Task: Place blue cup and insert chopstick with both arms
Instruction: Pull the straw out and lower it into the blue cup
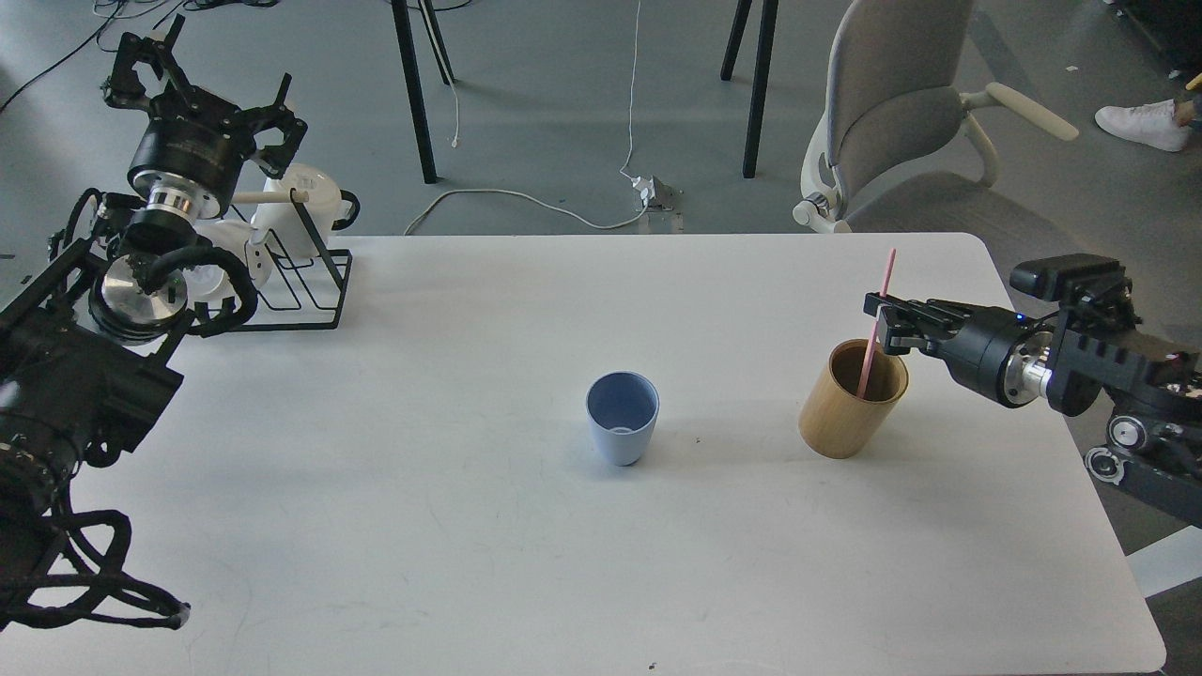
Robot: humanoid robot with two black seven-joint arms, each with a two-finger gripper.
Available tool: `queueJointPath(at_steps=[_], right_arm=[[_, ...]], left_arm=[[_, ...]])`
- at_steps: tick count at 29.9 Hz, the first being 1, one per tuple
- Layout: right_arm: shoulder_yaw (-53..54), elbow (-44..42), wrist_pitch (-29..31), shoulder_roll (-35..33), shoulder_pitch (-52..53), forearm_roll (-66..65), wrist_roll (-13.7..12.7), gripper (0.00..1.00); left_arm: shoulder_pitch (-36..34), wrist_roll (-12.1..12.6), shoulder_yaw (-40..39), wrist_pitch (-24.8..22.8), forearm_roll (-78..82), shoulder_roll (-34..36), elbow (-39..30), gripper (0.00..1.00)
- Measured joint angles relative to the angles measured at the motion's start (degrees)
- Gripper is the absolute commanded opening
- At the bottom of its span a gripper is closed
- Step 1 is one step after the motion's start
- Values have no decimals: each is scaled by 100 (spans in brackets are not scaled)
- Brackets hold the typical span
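The blue cup (622, 419) stands upright and empty at the middle of the white table (451, 526). The pink chopstick (881, 305) is nearly upright, with its lower end inside the tan bamboo holder (845, 413) to the cup's right. My right gripper (884, 326) is level over the holder's far rim and is shut on the chopstick at about its middle. My left gripper (202, 89) is open and empty, raised high at the far left above the mug rack.
A black wire rack (300, 272) with white mugs (305, 202) stands at the table's far left corner, behind my left arm. A grey chair (892, 103) and black stand legs (413, 94) are on the floor beyond the table.
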Motion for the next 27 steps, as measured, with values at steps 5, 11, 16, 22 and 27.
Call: queueJointPath(at_steps=[5, 11, 16, 22, 27], right_arm=[[40, 402, 6, -512, 363, 23, 0, 0], [112, 537, 8, -648, 1369, 200, -8, 0], [129, 500, 15, -77, 1988, 963, -24, 0], [41, 229, 1, 1206, 2118, 1338, -74, 0], [-123, -327, -29, 2200, 1767, 1340, -59, 0]], left_arm=[[-2, 0, -8, 0, 0, 13, 0, 100], [-45, 0, -10, 0, 0, 14, 0, 100], [-59, 0, 18, 0, 0, 15, -1, 100], [-88, 8, 49, 0, 0, 18, -4, 100], [-100, 9, 33, 0, 0, 17, -6, 100]])
